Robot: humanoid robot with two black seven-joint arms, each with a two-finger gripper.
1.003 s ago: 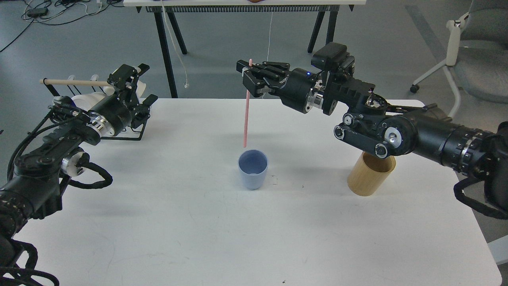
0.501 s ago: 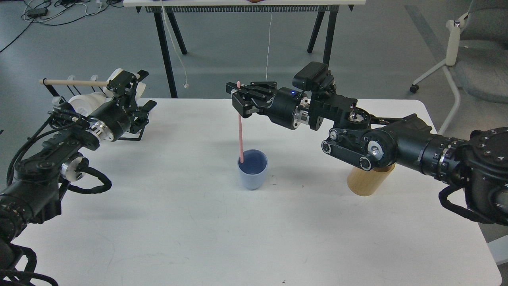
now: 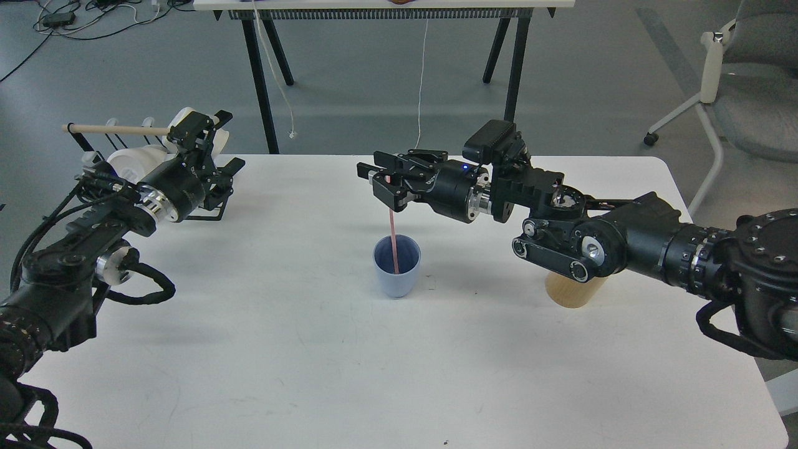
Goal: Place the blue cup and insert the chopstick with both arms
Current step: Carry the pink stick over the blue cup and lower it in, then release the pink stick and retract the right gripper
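the right arm comes in from the right edge and reaches toward the middle, forearm low and nearly level, wrist straight. the right gripper (image 3: 381,181) points left at its far end, its fingers spread apart (a blue light glows on the wrist housing behind them). the left arm enters from the lower left, bends at the elbow and angles up and away. the left gripper (image 3: 209,134) sits high at its far end, fingers apart.
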